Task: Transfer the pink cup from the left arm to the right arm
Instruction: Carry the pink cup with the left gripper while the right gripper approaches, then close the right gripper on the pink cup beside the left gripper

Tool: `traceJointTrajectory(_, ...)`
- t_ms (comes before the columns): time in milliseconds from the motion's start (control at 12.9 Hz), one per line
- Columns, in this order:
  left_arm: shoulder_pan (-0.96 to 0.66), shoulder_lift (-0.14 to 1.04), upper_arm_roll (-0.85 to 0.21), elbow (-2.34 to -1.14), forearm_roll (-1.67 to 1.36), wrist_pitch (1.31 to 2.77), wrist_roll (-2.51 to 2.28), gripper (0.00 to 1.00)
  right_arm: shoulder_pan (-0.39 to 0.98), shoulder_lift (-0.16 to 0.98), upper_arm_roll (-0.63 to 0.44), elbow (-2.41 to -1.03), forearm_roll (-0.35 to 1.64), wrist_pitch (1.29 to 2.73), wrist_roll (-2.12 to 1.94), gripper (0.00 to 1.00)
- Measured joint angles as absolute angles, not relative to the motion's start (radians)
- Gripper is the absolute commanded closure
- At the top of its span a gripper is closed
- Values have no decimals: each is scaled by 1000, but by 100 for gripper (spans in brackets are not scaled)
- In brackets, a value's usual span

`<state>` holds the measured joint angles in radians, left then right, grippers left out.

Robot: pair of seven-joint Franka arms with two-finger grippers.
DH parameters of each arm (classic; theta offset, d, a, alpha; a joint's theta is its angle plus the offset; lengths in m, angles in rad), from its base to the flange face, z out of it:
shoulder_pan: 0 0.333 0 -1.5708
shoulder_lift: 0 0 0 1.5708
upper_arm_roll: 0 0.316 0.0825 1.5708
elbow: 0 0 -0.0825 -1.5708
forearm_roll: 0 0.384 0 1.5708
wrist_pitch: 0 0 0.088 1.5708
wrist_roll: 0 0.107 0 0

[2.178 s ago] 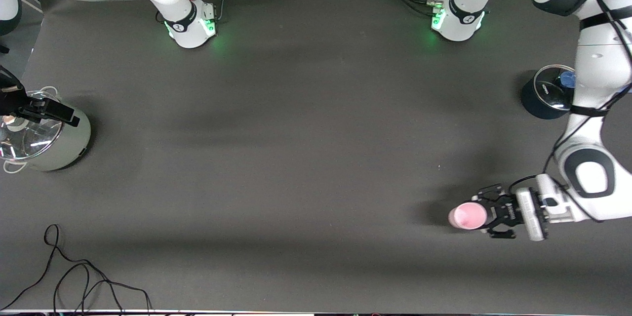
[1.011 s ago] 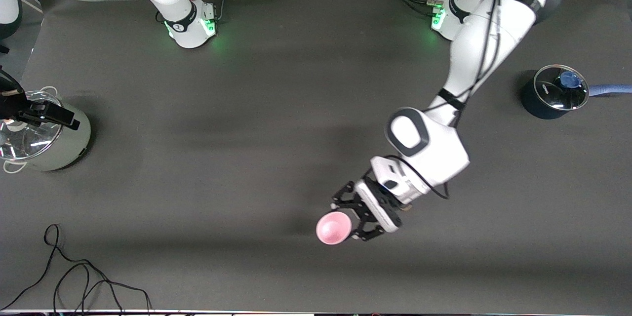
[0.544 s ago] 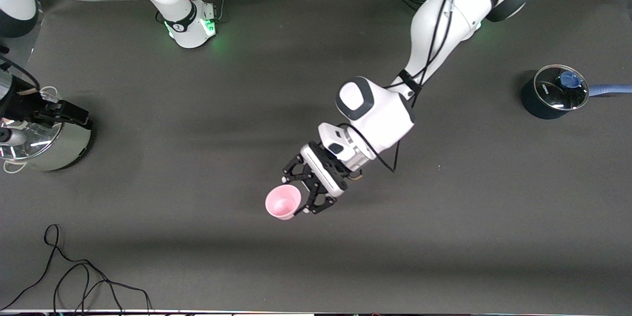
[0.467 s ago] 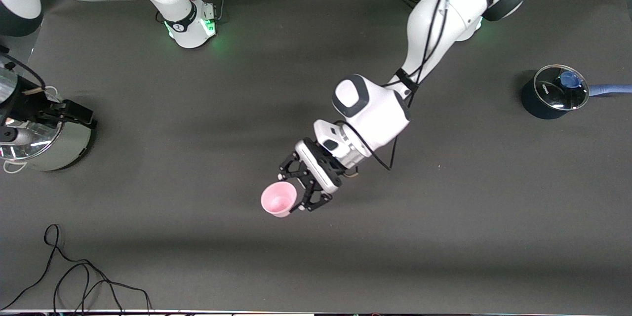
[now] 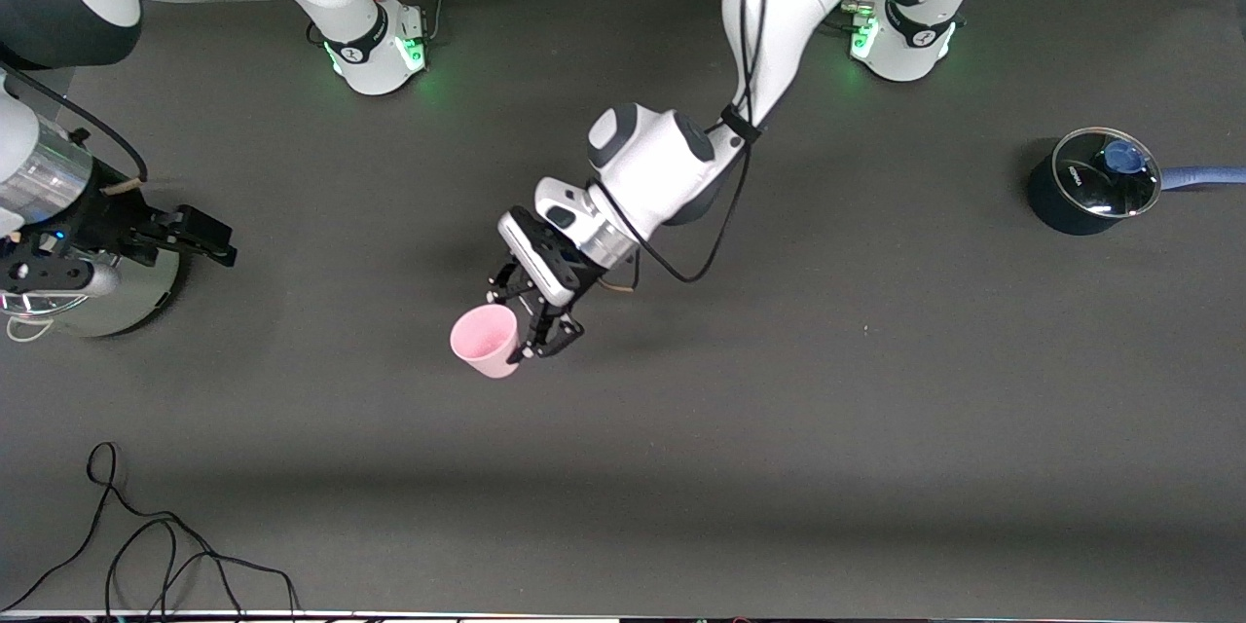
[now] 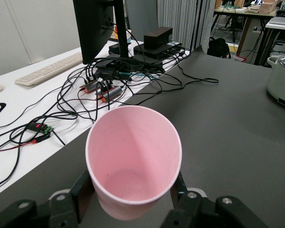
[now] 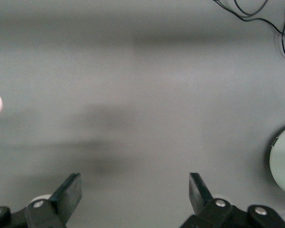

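The pink cup is held in the air over the middle of the desk, clamped near its base by the left tool, mouth tilted up. The right tool is spread wide and empty beside the grey pot, well apart. The hand-over itself is judged not yet begun.

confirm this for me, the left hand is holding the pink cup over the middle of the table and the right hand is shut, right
Not quite: the right hand is open, its fingers wide apart and empty in the right wrist view. The rest stands: the left hand holds the pink cup over the middle of the table.
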<state>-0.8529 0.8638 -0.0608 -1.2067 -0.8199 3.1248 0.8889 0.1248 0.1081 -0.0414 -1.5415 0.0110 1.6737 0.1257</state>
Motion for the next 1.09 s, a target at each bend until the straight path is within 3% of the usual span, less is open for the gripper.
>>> traceJointTrajectory(544, -898, 864, -33, -1192, -820, 3127, 857, 100, 202, 162, -41, -1497, 11, 1674, 139, 0)
traceJointTrajectory(1089, -898, 864, -29, -1192, -820, 3127, 850, 99, 366, 193, -38, -1482, 11, 1715, 408, 0)
